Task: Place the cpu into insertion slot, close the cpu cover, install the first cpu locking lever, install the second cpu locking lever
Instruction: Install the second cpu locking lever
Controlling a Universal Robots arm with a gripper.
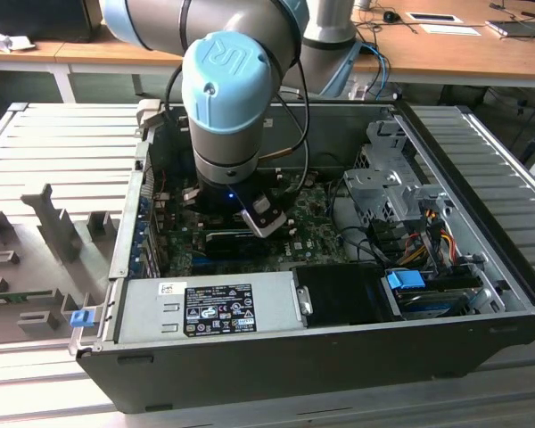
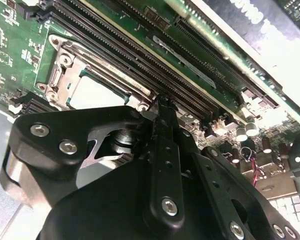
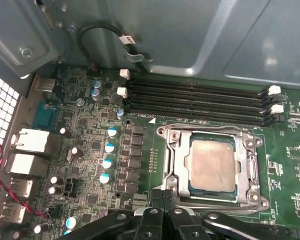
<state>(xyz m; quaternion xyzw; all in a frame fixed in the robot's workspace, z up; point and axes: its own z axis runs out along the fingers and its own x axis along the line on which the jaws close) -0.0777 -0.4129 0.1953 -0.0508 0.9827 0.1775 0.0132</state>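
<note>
Wooden desks (image 1: 446, 40) run along the back of the room, and in front of them a grey slatted worktop (image 1: 62, 169) carries the open computer case (image 1: 321, 348). In the exterior view my arm (image 1: 232, 98) reaches down into that case over the green motherboard (image 1: 316, 232), and my jaws are hidden beneath my wrist there.

In the second wrist view my gripper (image 2: 162, 102) sits with its black fingers drawn together into one narrow tip, nothing between them, just beside a corner of the insertion slot (image 2: 60, 60). The cpu (image 2: 92, 92) lies flat inside it, partly hidden behind my linkage.

In the first wrist view the pale cpu (image 3: 212, 165) is seated in the insertion slot (image 3: 167, 135), with the cpu cover (image 3: 176, 167) lying down around it as a silvery frame. My closed fingertips (image 3: 162, 196) are at the edge of that frame. Four black memory slots (image 3: 200, 97) run alongside the socket.
</note>
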